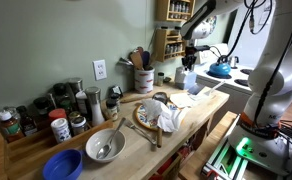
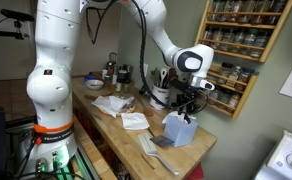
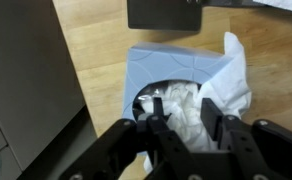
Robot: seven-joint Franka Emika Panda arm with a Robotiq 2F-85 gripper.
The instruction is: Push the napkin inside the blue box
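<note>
Tool [image 3: 186, 128], fingers slightly apart, hung over the blue box [image 3: 171, 62] on the counter [image 3: 91, 40], the napkin [image 3: 196, 100] half inside, its right flap outside, where an off-centre push risked tipping the light box.

Napkin [image 3: 182, 104] partly inside box [image 3: 172, 64], fingers [image 3: 157, 133] above

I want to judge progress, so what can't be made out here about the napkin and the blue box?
- Wrist view: the pincer and the bottom edge hide the near side of the blue box, so how deep the napkin reaches is unclear.
- In an exterior view, the pincer hides the box's opening.
- In an exterior view, the box is too small and far to show the napkin.
</note>
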